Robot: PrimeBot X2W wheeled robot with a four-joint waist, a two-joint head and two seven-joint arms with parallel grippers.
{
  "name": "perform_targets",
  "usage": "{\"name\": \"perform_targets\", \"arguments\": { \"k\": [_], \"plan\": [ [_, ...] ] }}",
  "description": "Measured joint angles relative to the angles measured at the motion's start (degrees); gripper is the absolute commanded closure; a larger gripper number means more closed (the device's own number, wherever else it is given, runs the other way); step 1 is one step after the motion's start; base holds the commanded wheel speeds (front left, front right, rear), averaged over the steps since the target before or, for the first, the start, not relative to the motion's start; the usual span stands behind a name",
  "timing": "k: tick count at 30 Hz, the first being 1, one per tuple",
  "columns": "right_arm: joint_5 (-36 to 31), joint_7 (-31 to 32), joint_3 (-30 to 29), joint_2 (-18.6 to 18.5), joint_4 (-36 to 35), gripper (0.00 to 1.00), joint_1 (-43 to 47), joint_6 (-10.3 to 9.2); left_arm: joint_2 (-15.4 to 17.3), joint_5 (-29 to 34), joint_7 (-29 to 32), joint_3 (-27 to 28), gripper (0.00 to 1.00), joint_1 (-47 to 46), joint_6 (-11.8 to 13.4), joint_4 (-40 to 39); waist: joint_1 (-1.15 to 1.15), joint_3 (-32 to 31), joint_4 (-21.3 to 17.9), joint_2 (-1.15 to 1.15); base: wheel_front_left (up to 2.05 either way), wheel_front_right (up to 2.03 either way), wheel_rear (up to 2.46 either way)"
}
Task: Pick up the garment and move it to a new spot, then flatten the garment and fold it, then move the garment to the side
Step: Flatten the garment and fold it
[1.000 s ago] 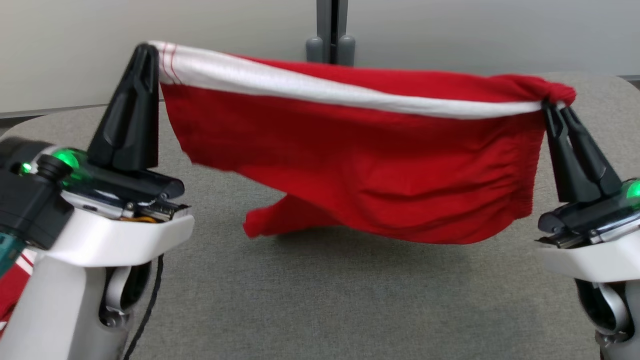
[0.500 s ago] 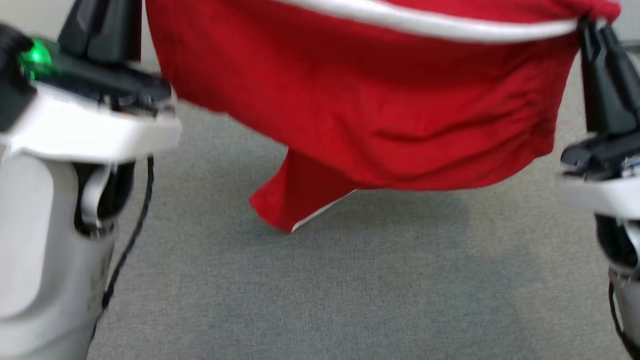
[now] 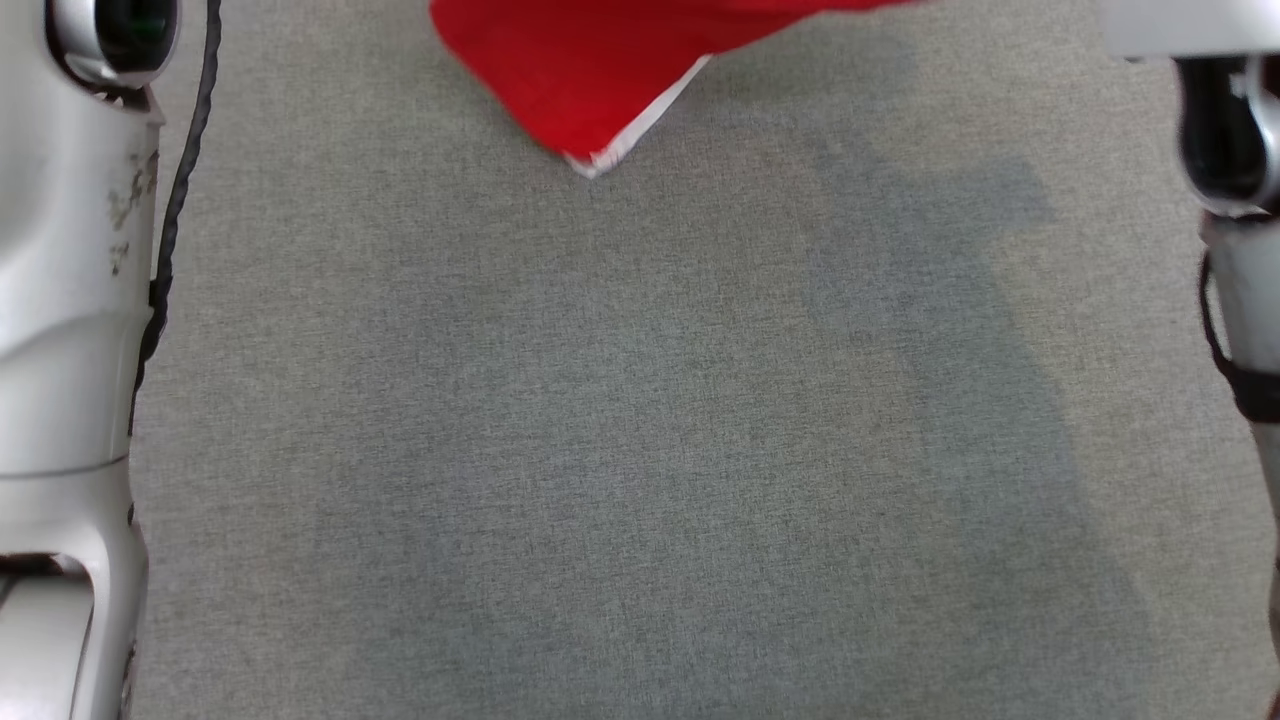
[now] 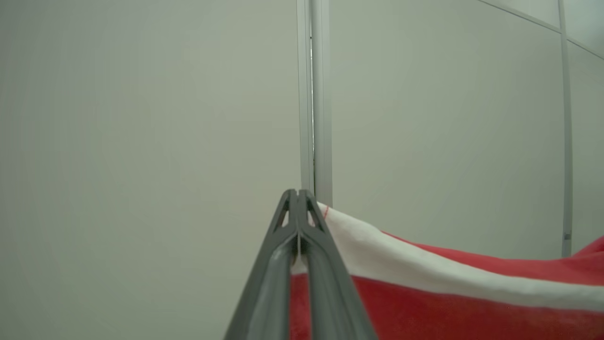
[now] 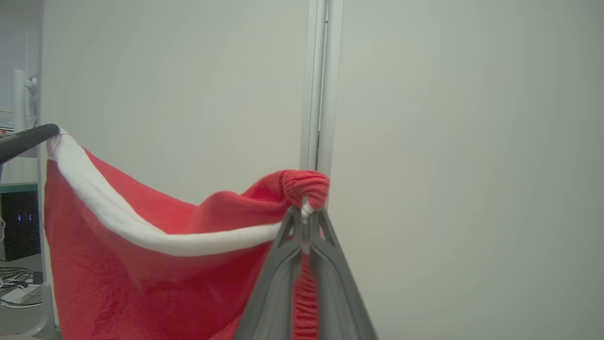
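My left claw [image 4: 298, 192] and right claw [image 5: 306, 211] both pinch the soft red garment [image 5: 141, 274] with a white band; a pale metal wall post [image 4: 316, 94] stands behind, top middle.

We see soft, even indoor light in every view. In the head view a broad, faint shadow [image 3: 930, 330] falls on the grey surface [image 3: 480, 470] below and right of the garment [image 3: 570, 70], and the picture is slightly blurred. In the wrist views the pale wall [image 4: 141, 118] dims toward the corners
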Motion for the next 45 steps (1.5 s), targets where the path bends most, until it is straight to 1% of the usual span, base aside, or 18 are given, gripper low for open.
{"name": "perform_targets", "arguments": {
  "k": [5,9,13,16,20,25,31,37,40,45],
  "plan": [
    [1.23,-3.14,3.78,3.18,13.29,1.00,-5.63,0.00,-1.74,0.18,-1.88,-0.98,1.00,-1.87,-0.81,12.90,0.00,0.87,-0.26,0.00,0.00,0.00,0.00],
    [2.14,-4.30,7.30,5.24,22.95,1.00,-6.58,0.00,-3.90,-0.59,-2.86,-1.43,1.00,0.10,-1.58,21.86,0.00,1.69,-0.11,0.00,0.00,0.00,0.00],
    [3.87,-4.86,11.47,7.19,30.19,1.00,-3.76,0.00,-5.76,-2.19,-3.05,-0.80,1.00,5.70,-2.48,28.46,0.00,2.00,0.24,0.00,0.00,0.00,0.00],
    [5.76,-4.93,13.01,7.75,31.85,1.00,0.46,0.00,-6.46,-2.91,-3.13,1.15,1.00,10.00,-2.79,28.78,0.00,2.08,0.39,0.00,0.00,0.00,0.00],
    [7.03,-4.99,12.78,7.66,28.91,1.00,8.25,0.00,-7.22,-2.81,-3.12,3.91,1.00,18.23,-3.07,26.11,0.00,1.30,0.40,0.00,0.00,0.00,0.00],
    [7.39,-5.01,11.59,7.11,22.08,1.00,20.31,0.00,-7.21,-1.08,-3.13,7.38,1.00,29.85,-3.25,19.47,0.00,-1.33,0.16,0.00,0.00,0.00,0.00],
    [5.93,-5.01,9.60,6.60,12.81,1.00,34.38,0.00,-7.21,0.86,-3.13,10.59,1.00,44.68,-3.42,10.16,0.00,-5.89,0.10,0.00,0.00,0.00,0.00],
    [3.94,-5.01,7.95,6.01,5.08,1.00,47.46,0.00,-7.25,1.80,-3.13,11.71,1.00,58.73,-3.39,1.24,0.00,-11.10,0.31,0.00,0.00,0.00,0.00],
    [2.92,-5.01,7.64,5.39,1.98,1.00,53.38,0.00,-7.21,1.81,-2.75,11.78,1.00,65.13,-2.69,-3.45,0.00,-13.55,0.50,0.00,0.00,0.00,0.00],
    [1.65,-4.07,5.30,4.65,-2.76,1.00,61.76,0.01,-7.08,1.57,1.98,11.79,1.00,73.80,-0.58,-13.93,0.00,-16.48,1.21,0.00,0.00,0.00,0.00]
  ]
}}
